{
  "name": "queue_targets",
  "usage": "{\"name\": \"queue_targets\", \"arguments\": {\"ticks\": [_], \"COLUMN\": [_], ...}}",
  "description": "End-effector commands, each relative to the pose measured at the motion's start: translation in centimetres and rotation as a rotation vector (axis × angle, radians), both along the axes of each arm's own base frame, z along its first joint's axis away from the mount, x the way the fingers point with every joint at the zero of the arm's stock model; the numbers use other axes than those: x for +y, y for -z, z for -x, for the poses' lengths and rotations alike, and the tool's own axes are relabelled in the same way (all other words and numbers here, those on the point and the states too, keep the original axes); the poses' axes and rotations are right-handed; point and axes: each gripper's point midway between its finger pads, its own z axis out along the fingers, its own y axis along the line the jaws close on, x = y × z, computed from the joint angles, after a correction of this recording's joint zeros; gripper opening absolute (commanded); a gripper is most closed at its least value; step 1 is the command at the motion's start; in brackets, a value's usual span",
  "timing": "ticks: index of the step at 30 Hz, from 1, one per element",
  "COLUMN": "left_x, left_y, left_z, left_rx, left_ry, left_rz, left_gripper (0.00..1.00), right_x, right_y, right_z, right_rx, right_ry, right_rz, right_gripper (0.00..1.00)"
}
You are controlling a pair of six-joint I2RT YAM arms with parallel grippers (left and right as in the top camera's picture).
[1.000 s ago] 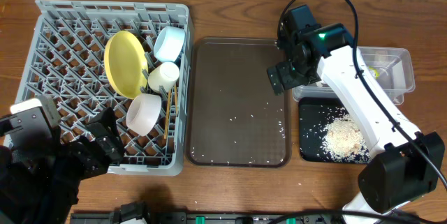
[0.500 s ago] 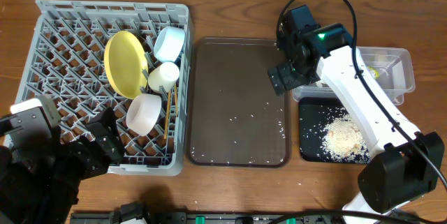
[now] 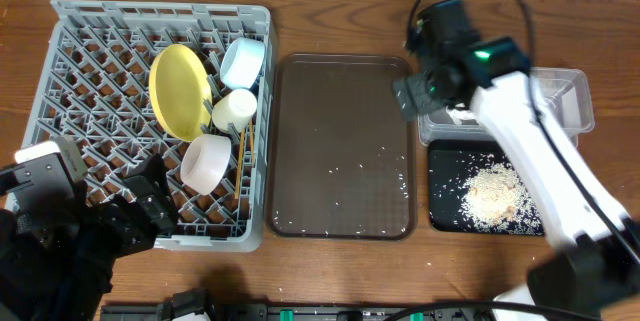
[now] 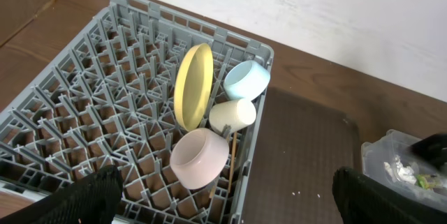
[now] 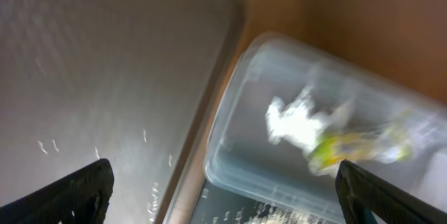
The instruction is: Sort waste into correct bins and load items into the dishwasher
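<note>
Overhead and wrist views of the sorting bench. The right claw (image 5: 223, 175) hangs with its jaws spread wide and nothing between them, over the left end of the clear tub (image 3: 565, 96), just off the right rim of the brown tray (image 3: 330, 111). The left claw (image 4: 227, 192), likewise wide open and empty, is held high at the near-left corner of the dish rack (image 3: 160, 6). In the rack's right half are the yellow plate (image 3: 178, 89) on edge, the blue bowl (image 3: 243, 61), the white cup (image 3: 235, 109), the white bowl (image 3: 205, 163) and the chopsticks (image 3: 241, 151), whose long axis runs front to back. The rice pile (image 3: 492, 196) lies on the black tray (image 3: 445, 211), in front of the tub. The only waste outside a bin is a scatter of loose grains (image 3: 403, 183) along the brown tray's right and near edges; it lies toward the robot and slightly left of the right claw, well apart from the left one, so the right arm is judged the nearer. The right wrist view, though blurred, shows a paper scrap (image 5: 300, 123) and the wrapper (image 5: 349, 151) inside the tub, which the arm partly covers from overhead; only the overhead view shows the rice pile whole.
</note>
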Motion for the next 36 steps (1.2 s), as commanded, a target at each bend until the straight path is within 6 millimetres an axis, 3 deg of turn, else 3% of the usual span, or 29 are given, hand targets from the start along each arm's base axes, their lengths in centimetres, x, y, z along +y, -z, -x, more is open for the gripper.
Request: {"name": "queue_targets", "arguments": {"ticks": [1, 5, 8, 15, 18, 24, 27, 36], "left_x": [0.1, 0.1, 0.1, 0.1, 0.1, 0.1, 0.1, 0.1], "left_y": [-0.2, -0.2, -0.2, -0.2, -0.2, -0.2, -0.2, -0.2], "left_z": [0.0, 0.0, 0.0, 0.0, 0.0, 0.0, 0.0, 0.0], "left_rx": [-0.006, -0.006, -0.007, -0.006, -0.006, -0.006, -0.006, -0.006], "left_ry": [-0.012, -0.012, -0.012, -0.012, -0.012, -0.012, -0.012, -0.012], "left_rz": [0.002, 0.002, 0.002, 0.002, 0.003, 0.002, 0.003, 0.002], "left_gripper": [0.97, 0.97, 0.97, 0.97, 0.97, 0.97, 0.97, 0.97], "right_x": [-2.4, -5.8, -8.3, -12.4, -13.0, -11.9, -11.6, -11.6], "right_y": [-9.2, -15.4, -17.3, -16.1, -16.1, -14.7, -12.1, -7.0], "right_z": [1.1, 4.8, 8.2, 15.7, 18.4, 18.9, 18.1, 16.4], "right_rx": [-0.273, -0.462, -0.547, -0.698, -0.896, -1.142, -1.203, -1.305], "right_ry": [0.038, 0.04, 0.037, 0.063, 0.1, 0.08, 0.106, 0.172], "right_rz": [-0.061, -0.05, 0.003, 0.161, 0.137, 0.012, -0.083, -0.251], "right_gripper": [0.99, 0.99, 0.99, 0.99, 0.99, 0.99, 0.99, 0.99]}}
